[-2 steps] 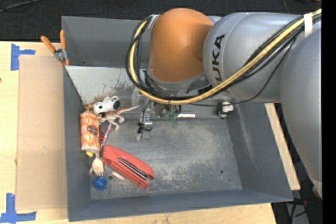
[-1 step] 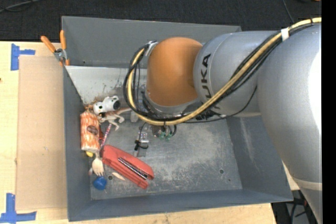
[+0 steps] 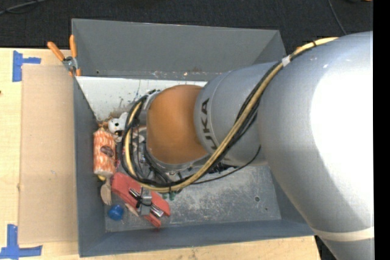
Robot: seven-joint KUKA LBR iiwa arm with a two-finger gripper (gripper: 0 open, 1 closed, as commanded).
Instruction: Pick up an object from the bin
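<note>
The arm (image 3: 286, 131) comes into the bin (image 3: 183, 52) from the right, and its orange cover (image 3: 173, 125) hangs over the left half. The gripper (image 3: 144, 201) sits low in the near-left corner, right over a flat red thing (image 3: 125, 187) that lies slantwise on the floor. Whether it is clenched on this or released cannot be told. Just beside the red thing lie a small blue piece (image 3: 116, 212) and a tan piece (image 3: 106, 194). An orange roll (image 3: 103, 152) stands along the left wall
</note>
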